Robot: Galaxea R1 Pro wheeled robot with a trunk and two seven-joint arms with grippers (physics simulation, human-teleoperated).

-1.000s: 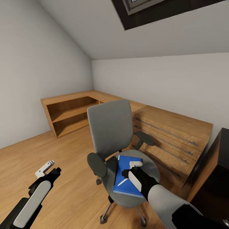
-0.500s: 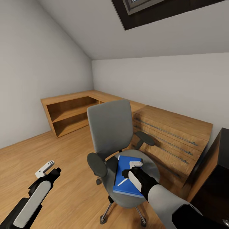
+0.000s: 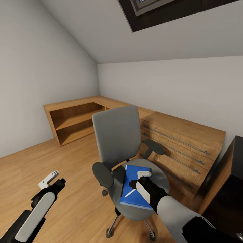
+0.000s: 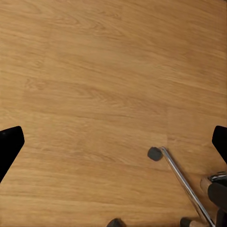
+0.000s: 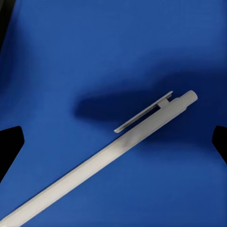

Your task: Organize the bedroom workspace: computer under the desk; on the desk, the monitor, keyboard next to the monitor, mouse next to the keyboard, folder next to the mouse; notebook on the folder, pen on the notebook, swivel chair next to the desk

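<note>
Your right gripper (image 3: 143, 179) hangs directly over the chair seat, fingers spread wide and holding nothing. In the right wrist view the two dark fingertips (image 5: 9, 146) sit at either side with the pen (image 5: 109, 158) lying between them on the blue folder (image 5: 113, 47). That is the relation to mind: the pen sits straight below the gripper, and its long axis runs on a slant across the gap between the fingers, not square to it, clip end toward one finger. You would likely want a small wrist turn before closing, so the fingers meet the barrel across its width.

The folder (image 3: 130, 194) lies flat on the seat of the chair (image 3: 118, 141), its near corner close to the front edge of the seat, and the pen (image 3: 130, 193) rests on its near half. The right arm is clearly the nearer one.

Your left gripper (image 3: 50, 180) is off to the side above the wood floor (image 4: 94, 94), open and empty, well apart from the chair.

Beyond the chair stands a low wooden shelf unit (image 3: 74, 118) against the wall.
</note>
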